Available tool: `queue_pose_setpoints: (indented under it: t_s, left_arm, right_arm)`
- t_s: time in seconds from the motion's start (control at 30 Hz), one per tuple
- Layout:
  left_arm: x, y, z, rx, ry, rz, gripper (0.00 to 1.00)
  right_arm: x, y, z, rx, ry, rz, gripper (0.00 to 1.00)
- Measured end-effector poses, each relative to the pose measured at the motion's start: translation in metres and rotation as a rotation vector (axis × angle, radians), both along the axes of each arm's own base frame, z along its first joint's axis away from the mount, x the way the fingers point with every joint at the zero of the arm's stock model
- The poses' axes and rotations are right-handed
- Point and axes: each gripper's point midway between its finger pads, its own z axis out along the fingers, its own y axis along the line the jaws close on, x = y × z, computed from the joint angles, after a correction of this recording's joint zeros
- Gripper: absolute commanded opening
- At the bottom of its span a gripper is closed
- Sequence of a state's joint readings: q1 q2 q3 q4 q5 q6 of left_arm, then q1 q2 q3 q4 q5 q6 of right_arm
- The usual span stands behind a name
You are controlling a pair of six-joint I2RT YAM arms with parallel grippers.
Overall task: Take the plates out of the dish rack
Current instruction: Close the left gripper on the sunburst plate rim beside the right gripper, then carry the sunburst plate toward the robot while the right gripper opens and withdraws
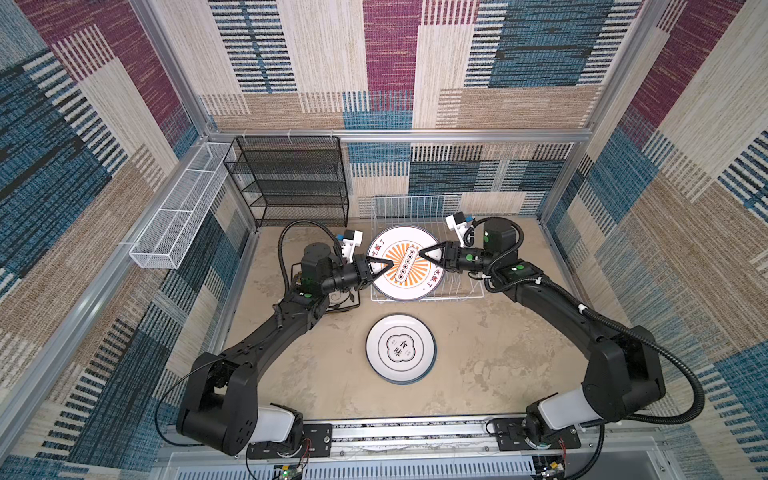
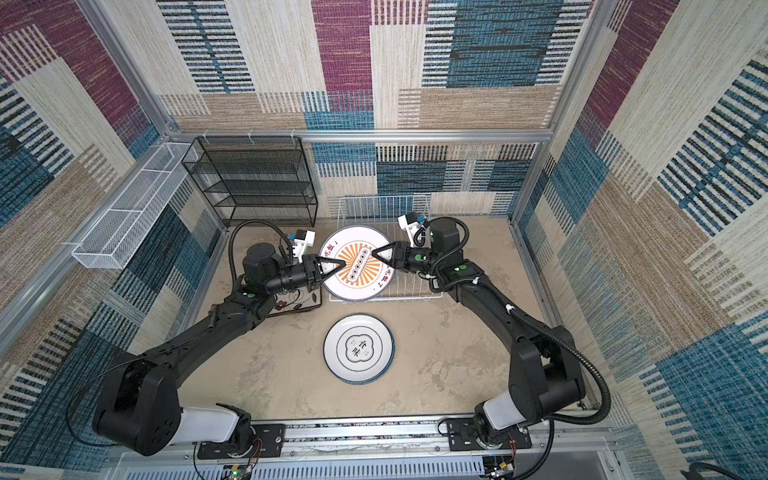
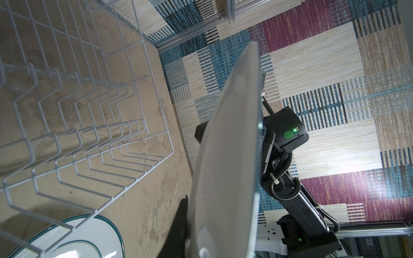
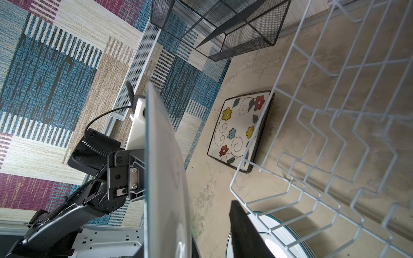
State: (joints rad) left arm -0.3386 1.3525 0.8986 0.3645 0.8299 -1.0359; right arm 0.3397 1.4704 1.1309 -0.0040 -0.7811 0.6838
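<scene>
A round white plate with an orange sunburst print hangs face up just over the front of the white wire dish rack. My left gripper is shut on its left rim. My right gripper straddles the right rim with its jaws open. In the right wrist view one black finger stands clear of the plate. Seen from the left wrist, the plate is edge-on. The rack's tines hold nothing.
Round white plates lie stacked on the table in front of the rack. A square floral plate lies left of the rack, under my left arm. A black mesh shelf and a white mesh basket stand at the back left.
</scene>
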Motion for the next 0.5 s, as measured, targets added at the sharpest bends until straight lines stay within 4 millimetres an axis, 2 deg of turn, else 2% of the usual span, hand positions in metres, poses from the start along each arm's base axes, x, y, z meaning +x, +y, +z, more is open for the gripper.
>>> queue_pose_setpoints:
  t_s: [0.2,0.3,0.37,0.5]
  left_arm:
    - [-0.017,0.011,0.015,0.048,-0.024,0.031,0.0]
    - [-0.03,0.018,0.019,0.075,-0.026,0.046,0.0]
    - [-0.038,0.022,0.02,0.094,-0.022,0.055,0.0]
    - [-0.059,0.035,0.012,0.121,0.009,0.086,0.0]
  right_arm:
    - [-0.001,-0.02,0.016,-0.096,-0.131,-0.104,0.8]
    - [-0.009,-0.034,0.025,-0.155,-0.228,-0.149,0.89]
    - [-0.015,-0.041,0.029,-0.195,-0.288,-0.169,0.99]
    - [-0.023,-0.06,0.038,-0.288,-0.399,-0.225,0.99]
